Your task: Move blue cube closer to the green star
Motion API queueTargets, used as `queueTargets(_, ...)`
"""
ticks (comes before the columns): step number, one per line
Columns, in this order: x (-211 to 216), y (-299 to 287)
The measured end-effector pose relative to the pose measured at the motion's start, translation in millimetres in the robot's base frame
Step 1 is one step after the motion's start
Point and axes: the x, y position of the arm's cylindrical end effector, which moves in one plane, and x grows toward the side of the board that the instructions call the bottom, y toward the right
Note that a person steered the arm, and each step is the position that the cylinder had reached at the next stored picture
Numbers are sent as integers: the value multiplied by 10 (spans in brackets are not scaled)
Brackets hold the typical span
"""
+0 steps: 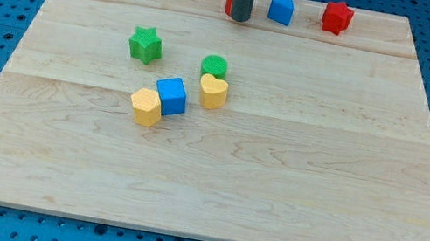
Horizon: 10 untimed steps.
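Observation:
The blue cube lies left of the board's middle, touching a yellow block at its lower left. The green star lies above and to the left of the cube, a short gap away. My tip is at the view's top, well above and to the right of the cube, in front of a red block that it partly hides.
A green round block and a yellow heart-like block sit just right of the blue cube. A blue house-shaped block and a red star lie along the top edge. The wooden board rests on a blue pegboard.

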Motion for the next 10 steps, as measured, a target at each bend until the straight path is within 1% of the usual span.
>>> queueTargets(2, -10, -43)
queueTargets(3, 124, 308)
queueTargets(4, 684, 1010)
queueTargets(5, 1574, 1139)
queueTargets(6, 2321, 849)
queueTargets(7, 2433, 285)
queueTargets(8, 2262, -340)
queueTargets(10, 1803, -980)
